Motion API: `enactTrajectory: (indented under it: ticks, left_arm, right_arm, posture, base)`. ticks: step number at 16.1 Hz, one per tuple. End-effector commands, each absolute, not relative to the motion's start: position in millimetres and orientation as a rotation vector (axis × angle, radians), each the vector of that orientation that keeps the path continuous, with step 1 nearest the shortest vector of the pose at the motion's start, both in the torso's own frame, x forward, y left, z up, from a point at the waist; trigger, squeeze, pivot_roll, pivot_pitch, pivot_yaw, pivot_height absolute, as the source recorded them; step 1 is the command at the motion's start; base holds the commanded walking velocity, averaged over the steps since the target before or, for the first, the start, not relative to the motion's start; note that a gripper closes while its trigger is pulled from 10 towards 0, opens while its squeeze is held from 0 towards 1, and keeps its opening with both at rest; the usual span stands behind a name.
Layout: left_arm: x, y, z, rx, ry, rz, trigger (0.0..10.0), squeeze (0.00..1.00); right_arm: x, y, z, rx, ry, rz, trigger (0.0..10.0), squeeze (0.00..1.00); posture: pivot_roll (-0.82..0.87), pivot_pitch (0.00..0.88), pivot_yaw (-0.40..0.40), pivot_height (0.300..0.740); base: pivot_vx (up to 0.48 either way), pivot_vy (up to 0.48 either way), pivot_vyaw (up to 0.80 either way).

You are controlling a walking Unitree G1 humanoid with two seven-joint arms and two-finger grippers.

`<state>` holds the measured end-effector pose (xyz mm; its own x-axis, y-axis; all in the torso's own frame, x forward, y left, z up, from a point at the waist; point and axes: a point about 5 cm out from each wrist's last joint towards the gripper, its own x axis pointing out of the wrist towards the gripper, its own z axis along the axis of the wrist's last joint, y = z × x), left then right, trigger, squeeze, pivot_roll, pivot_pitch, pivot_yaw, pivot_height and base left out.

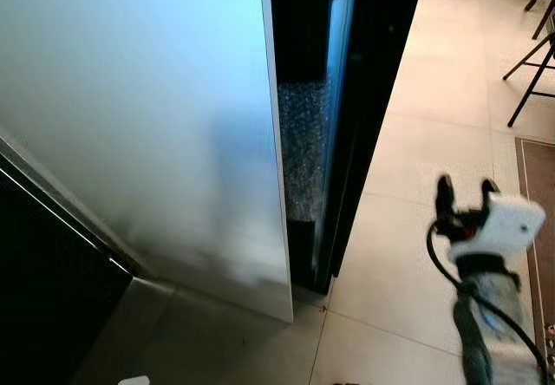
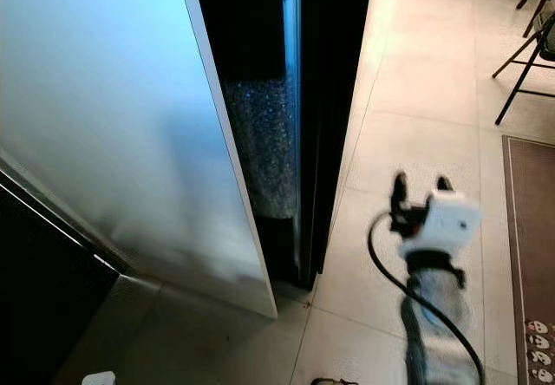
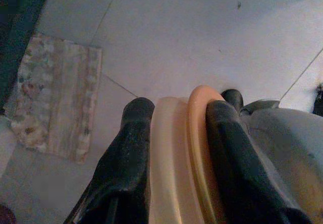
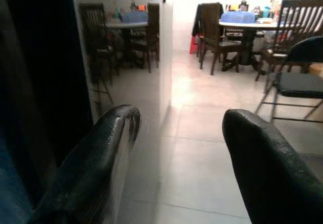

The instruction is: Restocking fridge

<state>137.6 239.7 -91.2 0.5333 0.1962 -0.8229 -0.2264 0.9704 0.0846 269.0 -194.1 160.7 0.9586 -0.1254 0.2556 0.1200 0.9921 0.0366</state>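
Your right tool (image 1: 466,196) is raised over the tiled floor (image 1: 408,168), just beside the fridge door (image 1: 173,142), which stands ajar. Its two black fingers (image 4: 262,158) are apart with nothing between them, and they point past the door's free edge toward a dining area with chairs (image 4: 212,35).

Your left tool (image 3: 176,148) is clamped on the rims of two stacked things, one pale cream and one orange (plates or lids, cannot tell which) (image 3: 184,153). That is the task's thing: low at your left side, over the floor, with a patterned mat (image 3: 55,98) lying near it.

Orientation of the held thing: it is gripped edge-on, with the rims curving up between the fingers. The long axis runs along the fingers, away from the wrist. The flat faces press against the two pads. Only the rim arc is visible, so the overall shape is not confirmed.

The gap between the door and the dark fridge body (image 1: 364,99) is narrow. Inside it is a strip of bubbled or textured material (image 1: 302,151).

Risks from here:
- The door is barely open. If you bring the left arm in now, the held rims would probably strike the door edge.
- The grip is on thin rims only. A bump or quick swing could let the two pieces slide against each other and drop onto the tile.
- The right fingers are beside the door's edge, not around it. A pull from here may slip off.
- The cable at the right wrist (image 2: 381,264) hangs loose and could snag.
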Motion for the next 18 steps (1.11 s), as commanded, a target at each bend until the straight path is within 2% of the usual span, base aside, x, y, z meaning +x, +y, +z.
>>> enactTrajectory:
  ticks: [1, 3, 5, 10, 13, 16, 17, 18]
  left_arm:
    - [129.0, 243.8, -93.4, -0.014, 1.008, 0.254, 10.0, 0.0]
    - [129.5, 243.6, -93.3, -0.013, 1.009, 0.253, 10.0, 0.0]
    - [131.2, 241.0, -93.5, -0.019, 1.006, 0.248, 10.0, 0.0]
    - [132.9, 232.3, -95.2, -0.04, 1.006, 0.242, 10.0, 0.0]
    - [135.0, 238.2, -92.5, -0.046, 0.978, 0.263, 10.0, 0.0]
    - [131.1, 241.7, -93.1, -0.03, 0.994, 0.269, 10.0, 0.0]
    - [130.4, 240.3, -93.9, -0.027, 1.002, 0.27, 10.0, 0.0]
    - [131.1, 239.4, -93.9, -0.031, 1.001, 0.273, 10.0, 0.0]
  right_arm:
    - [265.6, -179.5, 166.5, 0.02, -0.26, -0.08, 10.0, 0.0]
    - [263.4, -176.4, 164.0, 0.053, -0.246, -0.107, 10.0, 0.0]
    - [263.1, -170.7, 171.0, 0.014, -0.225, -0.052, 10.0, 0.0]
    - [264.5, -192.2, 157.5, -0.011, -0.161, -0.087, 10.0, 0.0]
    - [267.3, -170.4, 168.5, 0.005, -0.179, 0.003, 10.0, 0.0]
    - [256.1, -150.3, 170.9, 0.004, -0.149, 0.025, 10.0, 0.0]
    - [250.3, -131.2, 166.6, 0.033, -0.123, 0.099, 10.0, 0.0]
    - [250.7, -127.2, 165.7, 0.021, -0.12, 0.112, 10.0, 0.0]
  posture:
    - [-0.16, 0.152, 0.078, 0.74]
    - [-0.17, 0.148, 0.081, 0.74]
    - [-0.16, 0.141, 0.079, 0.74]
    - [-0.13, 0.121, 0.061, 0.74]
    - [-0.1, 0.12, 0.043, 0.74]
    - [-0.11, 0.13, 0.041, 0.74]
    - [-0.11, 0.126, 0.035, 0.74]
    - [-0.1, 0.124, 0.036, 0.74]
  base:
    - [0.0, 0.0, 0.0]
    - [0.0, 0.0, 0.0]
    - [0.0, 0.0, 0.0]
    - [0.0, 0.0, 0.0]
    - [0.0, 0.0, 0.0]
    - [0.0, 0.0, 0.0]
    - [0.0, 0.0, 0.0]
    - [0.0, 0.0, 0.0]
